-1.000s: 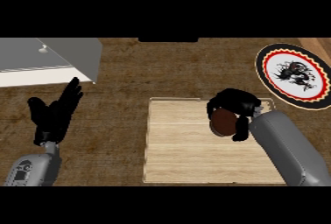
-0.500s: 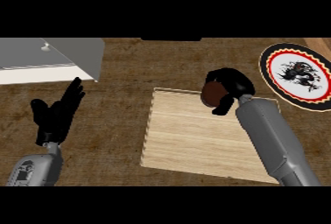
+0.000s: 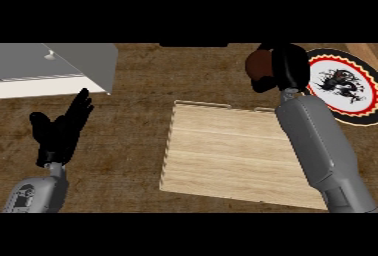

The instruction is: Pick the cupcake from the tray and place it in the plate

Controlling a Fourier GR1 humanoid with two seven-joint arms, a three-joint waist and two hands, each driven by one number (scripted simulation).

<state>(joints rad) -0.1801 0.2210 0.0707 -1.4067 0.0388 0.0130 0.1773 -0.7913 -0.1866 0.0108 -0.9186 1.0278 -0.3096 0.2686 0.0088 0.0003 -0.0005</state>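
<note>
Brown wood-grain counter [image 3: 140,115] fills the view. Grey box-like block [image 3: 63,67] sits at the upper left, pale face toward the front, small knob on its top. Dark strip [image 3: 193,45] at top-centre edge, unidentifiable.

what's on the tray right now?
Nothing shows on the tray: bare wood slats. Its right edge is covered by the right forearm, so that strip cannot be checked. The cupcake is off it, held in the right hand beside the plate.
</note>
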